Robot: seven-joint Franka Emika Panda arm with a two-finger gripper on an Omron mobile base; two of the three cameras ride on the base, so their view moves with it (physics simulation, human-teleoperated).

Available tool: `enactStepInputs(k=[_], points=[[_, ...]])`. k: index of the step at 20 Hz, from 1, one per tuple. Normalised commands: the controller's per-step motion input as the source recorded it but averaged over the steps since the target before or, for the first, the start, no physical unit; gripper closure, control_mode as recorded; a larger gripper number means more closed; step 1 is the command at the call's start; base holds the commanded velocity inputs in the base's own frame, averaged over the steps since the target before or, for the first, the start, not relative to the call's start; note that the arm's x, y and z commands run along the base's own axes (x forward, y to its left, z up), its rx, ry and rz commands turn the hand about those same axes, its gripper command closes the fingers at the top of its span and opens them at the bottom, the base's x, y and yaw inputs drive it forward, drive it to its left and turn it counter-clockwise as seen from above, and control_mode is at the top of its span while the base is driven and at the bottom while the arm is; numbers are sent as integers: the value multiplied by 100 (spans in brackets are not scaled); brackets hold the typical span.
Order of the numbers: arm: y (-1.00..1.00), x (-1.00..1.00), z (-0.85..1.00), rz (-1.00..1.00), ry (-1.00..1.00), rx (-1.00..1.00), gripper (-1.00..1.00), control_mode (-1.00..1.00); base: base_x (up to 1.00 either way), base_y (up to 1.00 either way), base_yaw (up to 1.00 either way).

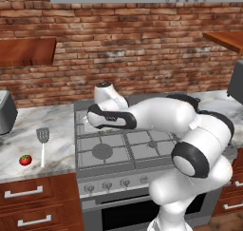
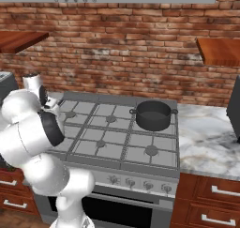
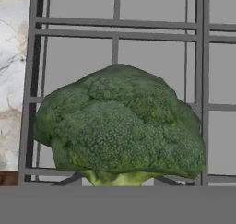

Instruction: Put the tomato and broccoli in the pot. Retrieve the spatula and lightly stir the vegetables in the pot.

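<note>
The broccoli [image 3: 120, 126] sits right at the fingers in the hand view, close under the camera, with the stove grate [image 3: 115, 29] showing behind it and a strip of marble tabletop [image 3: 14, 57] along the left edge. The fingertips themselves are hidden behind the floret, so the pinch cannot be seen directly; judging by how the broccoli hangs centred in front of the hand with the grate well behind it, the fingers are closed on it and it is carried clear of the stove.

The relation that matters for the next move is broccoli to pot. The arm [image 1: 142, 116] reaches over the left part of the stove, with the wrist above the far left burners. The pot [image 2: 153, 114] stands on the far right burner, uncovered and empty as far as the right base view shows. So the pot lies to the right of the hand, across the width of the stove, at about the same depth. The carry should be a sideways sweep to the right, ending above the pot's rim before release.

The tomato [image 1: 25, 160] rests on the tabletop left of the stove, near the front edge, and the spatula [image 1: 42, 144] lies just beside it to the right, head pointing far, handle near. Both are untouched.
</note>
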Motion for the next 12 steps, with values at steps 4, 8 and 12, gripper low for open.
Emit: enactStepInputs(k=[4, 8, 12], points=[[-89, -5, 38, -14, 0, 7, 100, -100, 0, 0, 0], [-95, 0, 10, -19, 0, 1, 100, -100, 0, 0, 0], [-95, 0, 0, -21, 0, 0, 100, -100, 0, 0, 0]])
